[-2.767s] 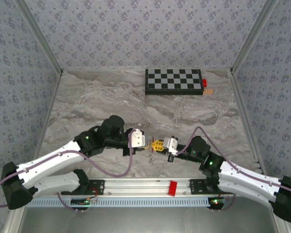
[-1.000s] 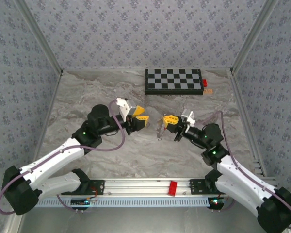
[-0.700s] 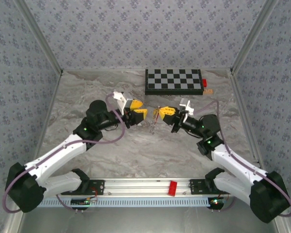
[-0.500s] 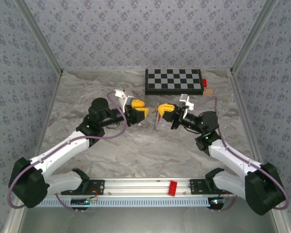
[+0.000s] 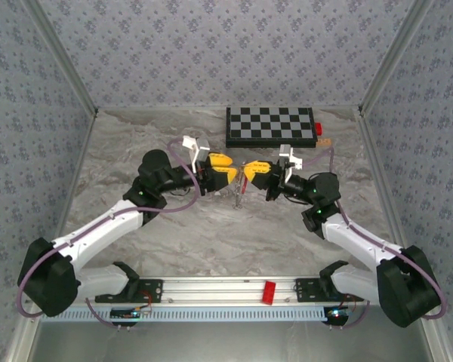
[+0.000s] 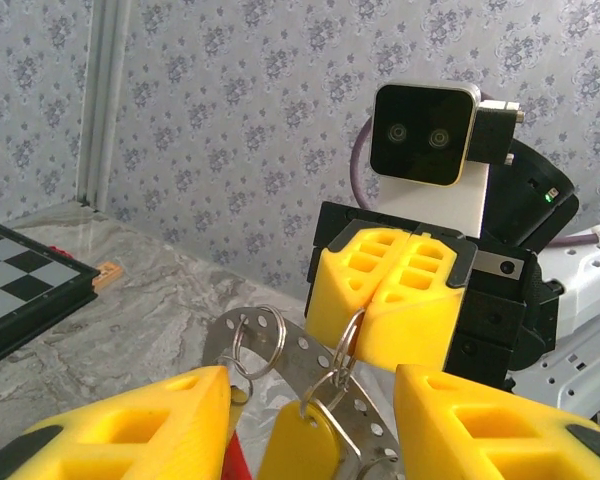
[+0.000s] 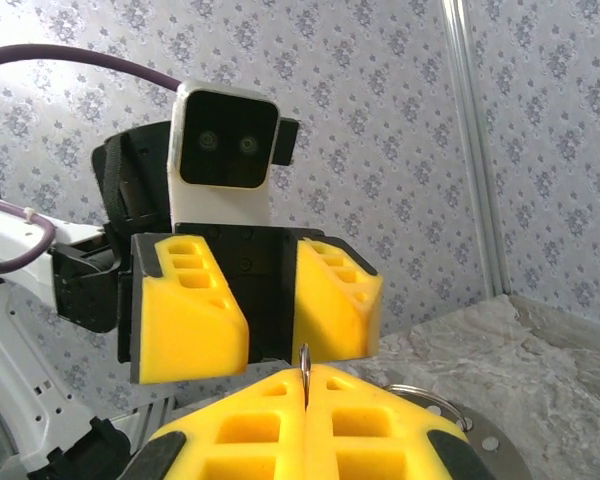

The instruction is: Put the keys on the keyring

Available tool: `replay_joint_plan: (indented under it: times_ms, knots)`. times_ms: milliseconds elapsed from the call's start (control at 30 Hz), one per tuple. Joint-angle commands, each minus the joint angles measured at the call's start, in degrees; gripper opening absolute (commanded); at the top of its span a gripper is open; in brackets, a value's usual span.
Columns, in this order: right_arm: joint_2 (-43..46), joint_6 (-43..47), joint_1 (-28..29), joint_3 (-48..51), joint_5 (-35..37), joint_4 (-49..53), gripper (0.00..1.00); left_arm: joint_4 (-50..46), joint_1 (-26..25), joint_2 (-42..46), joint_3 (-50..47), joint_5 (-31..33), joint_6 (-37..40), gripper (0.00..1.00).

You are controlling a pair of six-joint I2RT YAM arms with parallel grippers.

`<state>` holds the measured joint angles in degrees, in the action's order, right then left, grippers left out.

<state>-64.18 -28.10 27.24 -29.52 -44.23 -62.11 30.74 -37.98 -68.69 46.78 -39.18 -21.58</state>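
Pinching the keyring (image 6: 298, 352), the right gripper (image 6: 368, 318) faces the left gripper's spread jaws; one key (image 6: 302, 440) looks threaded, the other unclear.

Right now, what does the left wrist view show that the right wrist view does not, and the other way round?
The left wrist view gives the checkerboard at its left edge, a yellowish key hanging on the keyring, and the right gripper from the front, shut on that keyring. The right wrist view gives the left gripper from the front, jaws open. Both share the keyring's grey perforated band, the marble table and the patterned wall.
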Motion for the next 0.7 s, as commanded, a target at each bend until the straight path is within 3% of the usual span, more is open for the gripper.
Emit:
replay_joint_plan:
  times_ms: [0, 233, 533, 667]
  knots:
    - [-0.4, -2.0, 0.1, -2.6, -1.8, -4.0, 0.00, 4.3, 0.1, -1.0, 2.8, -2.8, -1.6, 0.46]
    - [-0.9, -2.1, 0.5, -2.9, -2.1, -4.3, 0.00, 6.1, 0.1, -2.5, 3.7, -5.2, -2.9, 0.44]
    - [-1.3, -1.9, 0.7, -3.0, -2.0, -4.1, 0.00, 6.3, -0.6, -3.3, 3.9, -6.6, -2.1, 0.23]
    - [-1.3, -1.7, 0.8, -2.9, -2.0, -4.1, 0.00, 6.3, -0.8, -3.5, 4.1, -6.8, -1.5, 0.19]
